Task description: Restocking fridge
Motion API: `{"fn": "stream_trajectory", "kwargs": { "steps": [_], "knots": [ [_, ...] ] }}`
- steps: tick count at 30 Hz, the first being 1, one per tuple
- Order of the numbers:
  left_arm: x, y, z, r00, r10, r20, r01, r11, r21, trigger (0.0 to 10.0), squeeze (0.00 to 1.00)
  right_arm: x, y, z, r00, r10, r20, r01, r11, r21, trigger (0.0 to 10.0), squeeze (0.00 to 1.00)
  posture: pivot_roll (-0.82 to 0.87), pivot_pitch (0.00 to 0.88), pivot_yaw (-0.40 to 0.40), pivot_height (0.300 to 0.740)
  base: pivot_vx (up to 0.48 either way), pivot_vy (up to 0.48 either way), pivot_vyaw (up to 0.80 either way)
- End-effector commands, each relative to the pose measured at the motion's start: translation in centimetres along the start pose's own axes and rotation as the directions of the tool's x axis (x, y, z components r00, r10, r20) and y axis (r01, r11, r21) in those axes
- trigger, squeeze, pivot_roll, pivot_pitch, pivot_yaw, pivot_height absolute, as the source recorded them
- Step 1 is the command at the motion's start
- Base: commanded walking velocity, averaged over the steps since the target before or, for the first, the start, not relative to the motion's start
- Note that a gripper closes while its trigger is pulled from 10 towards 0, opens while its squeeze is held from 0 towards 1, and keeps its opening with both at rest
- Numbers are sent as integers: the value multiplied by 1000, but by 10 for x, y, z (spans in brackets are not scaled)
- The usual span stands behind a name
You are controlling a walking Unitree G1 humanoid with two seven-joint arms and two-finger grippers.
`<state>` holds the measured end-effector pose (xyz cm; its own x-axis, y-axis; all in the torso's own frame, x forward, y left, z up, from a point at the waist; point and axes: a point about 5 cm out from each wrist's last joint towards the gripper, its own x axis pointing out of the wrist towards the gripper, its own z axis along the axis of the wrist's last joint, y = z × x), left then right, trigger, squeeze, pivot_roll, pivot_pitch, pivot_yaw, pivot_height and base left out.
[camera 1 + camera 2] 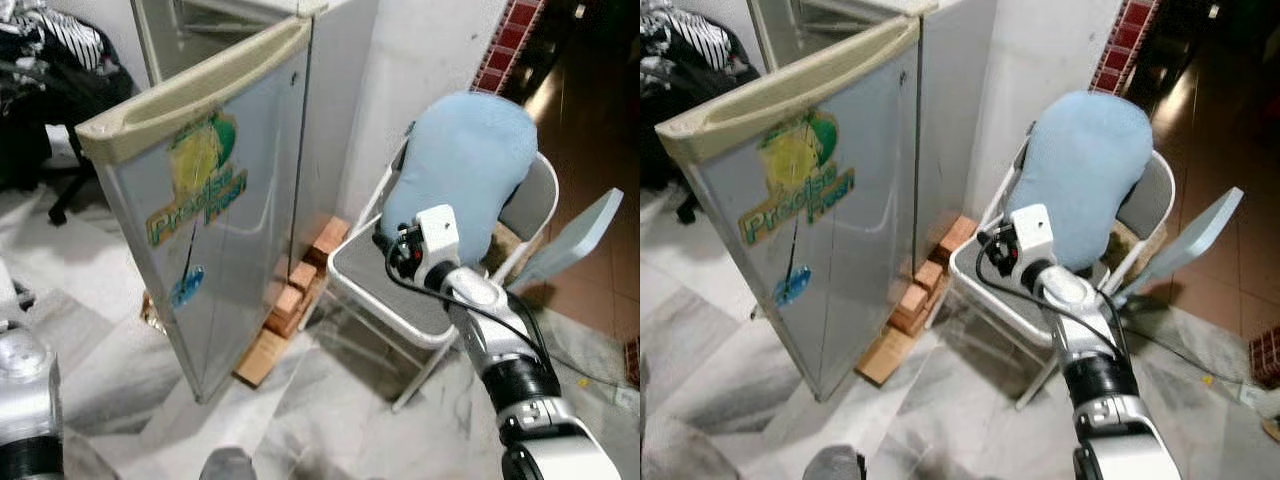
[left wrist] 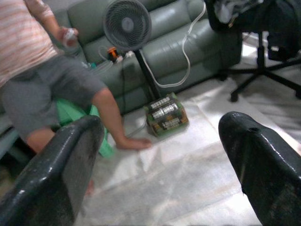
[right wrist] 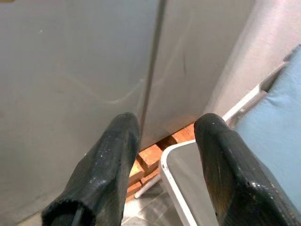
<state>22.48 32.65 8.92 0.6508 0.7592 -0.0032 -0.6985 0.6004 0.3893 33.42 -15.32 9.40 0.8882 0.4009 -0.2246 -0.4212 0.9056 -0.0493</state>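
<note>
The right gripper (image 3: 164,179) is raised over the folding chair (image 1: 395,300), its two black fingers (image 3: 106,174) parted with a clear gap and nothing between them. Directly below the fingertips lies the chair's grey seat edge. Just beyond it, stacked bricks (image 1: 300,290) sit under the base of the fridge (image 1: 250,200). A pale blue cushion (image 1: 465,165) leans on the chair back, beside and behind the gripper. Ahead of the fingers stands the fridge door (image 1: 205,230), swung open, with a yellow-green sticker (image 1: 200,185) on its face. The fingers point at the seam where door meets cabinet, apart from both.

The left gripper (image 2: 160,174) is held low, fingers spread wide and empty. Past its fingertips, on the pale floor, rests a green pack of cans (image 2: 165,114). Further out stands a pedestal fan (image 2: 128,26) before a grey-green sofa (image 2: 188,42). A seated person (image 2: 42,80) has a bare foot close to the pack.
</note>
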Motion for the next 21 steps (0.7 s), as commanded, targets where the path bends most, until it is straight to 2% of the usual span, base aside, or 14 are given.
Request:
{"fn": "stream_trajectory", "kwargs": {
  "steps": [1,2,3,5,6,7,10,11,12,15,17,19,20,21],
  "knots": [
    [-14,-26,24,982,-139,127,142,990,-13,10000,0,1,-2,2,1000,5,-2,-5,999,-33,10000,0,131,0,-104,740,0,0,0],
    [-18,-30,26,977,-160,142,162,987,-7,10000,0,1,-2,2,1000,7,-4,-7,999,-36,10000,0,131,0,-104,740,0,0,0],
    [-28,-45,28,952,-253,171,259,966,-14,10000,0,2,-2,0,1000,9,-12,-9,999,-33,10000,0,133,0,-104,740,0,0,0],
    [-36,-58,26,925,-336,176,342,940,-5,10000,0,2,-3,-3,1000,14,-26,-15,999,-34,10000,0,133,0,-104,740,0,0,0],
    [-45,-71,25,891,-421,172,427,904,3,10000,0,2,-3,-4,999,14,-30,-15,999,-39,10000,0,130,0,-101,740,0,0,0],
    [-49,-76,25,876,-451,171,457,889,3,10000,0,2,-3,-4,999,13,-30,-14,999,-40,10000,0,130,0,-101,740,0,0,0],
    [-65,-95,23,770,-625,129,625,779,49,10000,0,3,-5,-1,1000,15,-22,-16,999,-43,10000,0,124,0,-95,740,0,0,0],
    [-67,-101,22,729,-676,109,676,736,37,10000,0,3,-5,0,1000,18,-16,-19,999,-45,10000,0,124,0,-95,740,0,0,0],
    [-70,-108,22,670,-737,89,738,674,31,10000,0,4,-4,1,1000,22,-9,-22,999,-44,10000,0,123,0,-94,740,0,0,0],
    [-68,-114,25,592,-801,92,790,599,130,10000,0,5,-3,2,999,35,-6,-35,998,-50,10000,0,120,0,-92,740,0,0,0],
    [-59,-113,29,597,-796,99,775,604,185,10000,0,5,0,2,998,58,-3,-58,996,-61,10000,0,119,0,-92,740,0,0,0],
    [-47,-108,31,651,-753,98,733,657,175,10000,0,5,1,2,998,63,-2,-63,996,-63,10000,0,116,0,-89,740,0,0,0],
    [-37,-102,31,699,-708,96,688,703,178,10000,0,5,1,1,998,65,-3,-65,996,-63,10000,0,116,0,-89,740,0,0,0],
    [-17,-86,32,799,-594,90,577,801,161,10000,0,5,1,0,998,62,-4,-62,996,-64,10000,0,116,0,-89,740,0,0,0]
  ]
}}
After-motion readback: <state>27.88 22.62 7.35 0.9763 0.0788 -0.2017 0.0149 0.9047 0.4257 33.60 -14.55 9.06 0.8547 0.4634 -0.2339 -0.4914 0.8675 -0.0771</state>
